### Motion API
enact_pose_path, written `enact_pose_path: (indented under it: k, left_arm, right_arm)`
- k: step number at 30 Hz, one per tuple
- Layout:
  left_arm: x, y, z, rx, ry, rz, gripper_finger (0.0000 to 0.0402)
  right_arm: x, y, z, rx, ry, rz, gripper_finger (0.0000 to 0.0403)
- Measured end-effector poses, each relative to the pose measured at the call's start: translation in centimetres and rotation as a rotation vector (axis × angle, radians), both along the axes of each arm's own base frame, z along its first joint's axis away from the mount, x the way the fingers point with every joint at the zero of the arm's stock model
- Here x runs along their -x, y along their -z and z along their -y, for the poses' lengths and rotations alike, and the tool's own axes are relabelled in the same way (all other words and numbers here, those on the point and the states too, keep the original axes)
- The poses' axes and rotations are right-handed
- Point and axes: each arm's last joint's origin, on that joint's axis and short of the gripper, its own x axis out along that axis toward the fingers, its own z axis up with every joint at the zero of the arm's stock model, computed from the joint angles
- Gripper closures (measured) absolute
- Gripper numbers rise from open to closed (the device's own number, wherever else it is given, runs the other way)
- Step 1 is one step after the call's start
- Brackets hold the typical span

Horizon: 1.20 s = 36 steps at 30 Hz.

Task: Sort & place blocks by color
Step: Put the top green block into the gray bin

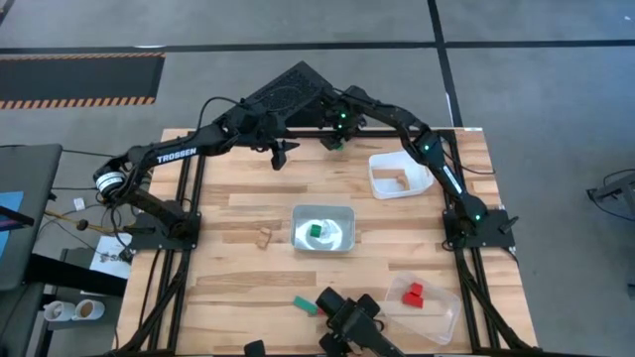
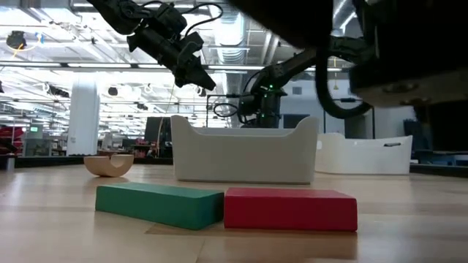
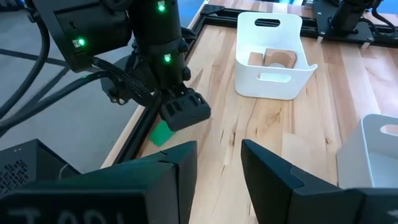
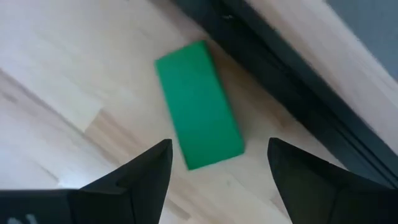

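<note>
Right gripper hovers over green block at the counter's far edge, jaws wide, empty. Recommend straddling its narrow sides. Left gripper part-open, empty.

green block, red block, white tray

A wooden table of pale planks stands on a grey floor. Three trays rest on it: a white tray near the far right edge, a silvery tray in the middle, and a clear tray at the near right corner (all three well apart). To the left, beside the table, lie tangled cables. Black-and-yellow striped tape marks the floor beyond.
</note>
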Motion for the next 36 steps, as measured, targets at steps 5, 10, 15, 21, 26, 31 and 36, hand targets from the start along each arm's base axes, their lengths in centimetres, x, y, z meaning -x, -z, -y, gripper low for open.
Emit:
enact_pose_path:
  k: [5, 10, 15, 21, 26, 31, 36]
  left_arm:
    - [0.0, 0.0, 0.0, 0.0, 0.0, 0.0, 0.0289]
    - [0.0, 0.0, 0.0, 0.0, 0.0, -0.001, 0.0289]
    - [0.0, 0.1, 0.1, 0.017, 0.014, -0.008, 0.0289]
    - [0.0, 0.2, 0.1, 0.02, 0.016, -0.011, 0.0289]
    - [0.1, 0.2, 0.1, 0.021, 0.015, -0.011, 0.0289]
    - [0.1, 0.2, 0.1, 0.021, 0.016, -0.011, 0.0289]
    - [0.1, 0.2, 0.1, 0.021, 0.016, -0.011, 0.0289]
  right_arm:
    - [-0.7, 0.0, -0.6, 0.022, -0.131, 0.022, 0.0117]
    - [-1.3, 0.0, -0.7, 0.051, -0.188, 0.047, 0.0117]
    - [-1.2, 0.0, -0.6, 0.054, -0.194, 0.048, 0.0124]
    - [-1.2, 0.0, -0.7, 0.058, -0.258, 0.044, 0.0179]
    - [-1.3, -0.1, -0.9, 0.057, -0.257, 0.043, 0.0251]
    - [-1.3, -0.2, -0.9, 0.059, -0.255, 0.045, 0.0292]
    - [-1.3, -0.3, -1.0, 0.053, -0.242, 0.04, 0.0284]
